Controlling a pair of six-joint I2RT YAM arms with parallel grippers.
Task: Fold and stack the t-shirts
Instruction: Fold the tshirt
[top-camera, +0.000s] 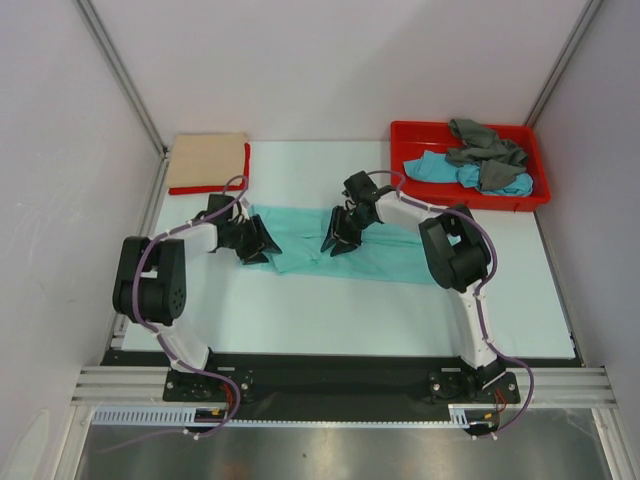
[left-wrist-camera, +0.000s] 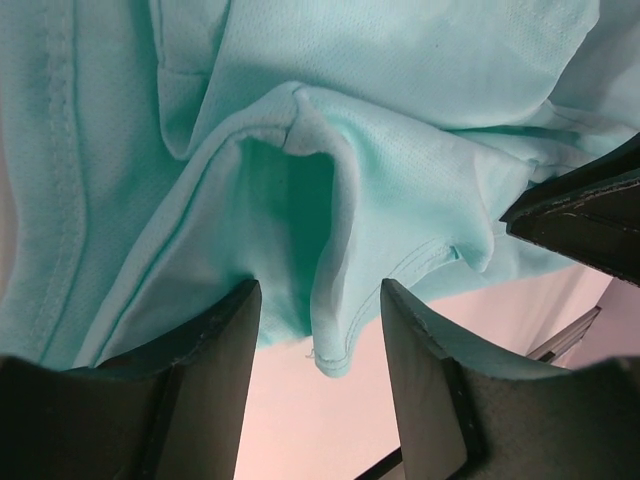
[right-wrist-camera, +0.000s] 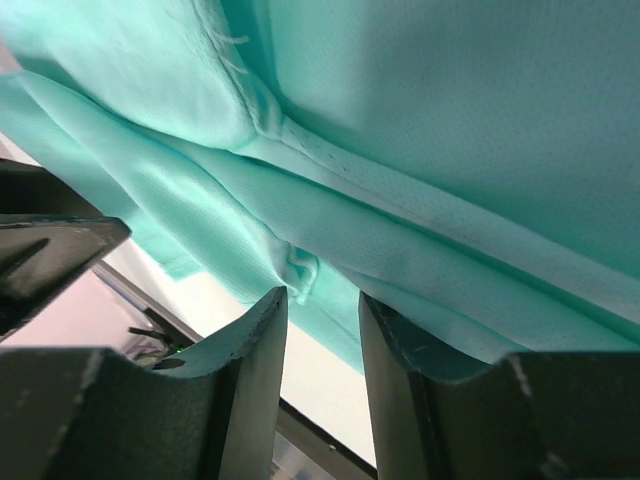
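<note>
**A:** How much of the work can be counted as done?

**B:** Two shirts are seen finished. The beige shirt (top-camera: 205, 160) is laid folded at the far left corner of the table (top-camera: 300, 320). The red shirt (top-camera: 205, 188) seems to be placed under it, with only its edge shown.

**A:** And what is left?

**B:** Three shirts. The grey shirt (top-camera: 485, 145) and the blue shirt (top-camera: 435, 168) are crumpled in the tray (top-camera: 410, 135) at the far right. The mint shirt (top-camera: 300, 235) is spread over the middle of the table, between the two arms. It is wrinkled and partly doubled over, so its folding is judged as begun but not completed.

**A:** Is it gripped by anything?

**B:** It is not, as far as can be seen. The left gripper (top-camera: 255, 240) is set at the left end of this shirt. Its fingers (left-wrist-camera: 225, 340) are parted, and a loose fold is hung between them, not squeezed. The right gripper (top-camera: 338, 238) is placed over the middle of the shirt. Its fingers (right-wrist-camera: 255, 340) are parted too, a hem corner is found just at the gap, and bare table is seen through it.

**A:** So the cloth is released on both sides?

**B:** Yes, it is judged so. The mint shirt must be folded and stacked, then the two from the tray.
</note>
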